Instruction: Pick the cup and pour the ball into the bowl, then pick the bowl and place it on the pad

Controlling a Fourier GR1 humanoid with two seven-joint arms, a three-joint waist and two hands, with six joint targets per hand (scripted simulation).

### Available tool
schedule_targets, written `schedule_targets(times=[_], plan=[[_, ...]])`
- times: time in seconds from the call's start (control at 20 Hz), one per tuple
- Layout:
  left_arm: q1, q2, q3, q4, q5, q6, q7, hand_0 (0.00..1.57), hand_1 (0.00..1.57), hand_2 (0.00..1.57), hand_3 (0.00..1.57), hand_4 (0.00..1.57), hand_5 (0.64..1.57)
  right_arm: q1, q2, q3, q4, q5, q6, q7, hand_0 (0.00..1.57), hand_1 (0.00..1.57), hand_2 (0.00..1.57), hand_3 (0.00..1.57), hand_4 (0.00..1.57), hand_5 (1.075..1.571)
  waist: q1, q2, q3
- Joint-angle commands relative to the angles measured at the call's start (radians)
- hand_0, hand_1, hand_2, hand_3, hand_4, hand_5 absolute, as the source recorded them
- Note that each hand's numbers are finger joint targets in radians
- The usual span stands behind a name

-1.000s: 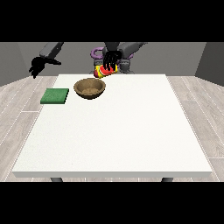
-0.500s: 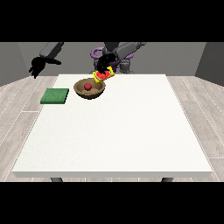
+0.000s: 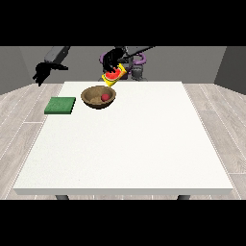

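Red, the ball (image 3: pixel 104 97) is seen lying in the wooden bowl (image 3: pixel 92 94) on the white tabletop (image 3: pixel 129 144). A tilted yellow cup (image 3: pixel 112 77) is held above it by curled fingers of the hand at the view's right (image 3: pixel 111 59). A green pad (image 3: pixel 60 105) is placed just beside the bowl. The hand at the view's left (image 3: pixel 41 73) is spread.

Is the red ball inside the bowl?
Yes, inside: the red ball lies in the wooden bowl, below the tipped cup.
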Motion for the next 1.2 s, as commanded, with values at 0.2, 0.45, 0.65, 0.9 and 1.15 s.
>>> schedule_targets(times=[0.2, 0.45, 0.65, 0.9, 1.15], plan=[[0.023, 0.025, 0.072, -0.032, -0.088, -0.02, -0.063, 1.51, 1.51, 1.57, 1.57, 1.21, 1.459, 0.059, 0.004, 0.002, 0.012, -0.016, 0.045, -0.01, 0.0, 0.0, 0.0, 0.0, 0.2, 1.546, 0.002, -0.006, -0.0004], [0.136, 0.026, 0.267, -0.163, 0.137, 0.155, -0.041, 0.0, 0.0, 1.57, 1.57, 1.27, 1.452, 0.065, 0.018, -0.016, 0.034, -0.046, 0.044, 0.056, 0.0, 0.0, 0.0, 0.0, 0.46, 1.557, 0.082, -0.022, -0.0048], [0.185, 0.101, 0.44, -0.237, 0.306, 0.25, -0.114, 0.4, 0.4, 1.57, 1.57, 1.0, 1.57, 0.069, 0.005, -0.027, 0.027, -0.048, 0.013, 0.061, 0.0, 0.0, 0.0, 0.0, 0.46, 1.557, 0.157, -0.018, -0.0052], [0.257, 0.084, 0.619, -0.226, 0.587, 0.29, -0.235, 1.27, 1.27, 1.57, 1.57, 0.97, 1.554, 0.035, 0.041, -0.02, -0.024, -0.051, -0.022, 0.051, 0.0, 0.0, 0.0, 0.0, 0.3, 1.559, 0.117, 0.098, -0.0064], [0.334, 0.04, 0.74, -0.264, 0.871, 0.276, -0.419, 1.08, 1.08, 1.09, 0.91, 0.82, 1.549, 0.016, 0.071, -0.028, -0.044, -0.075, -0.026, 0.057, 0.0, 0.0, 0.0, 0.0, 0.31, 1.569, 0.141, 0.17, -0.0058]])
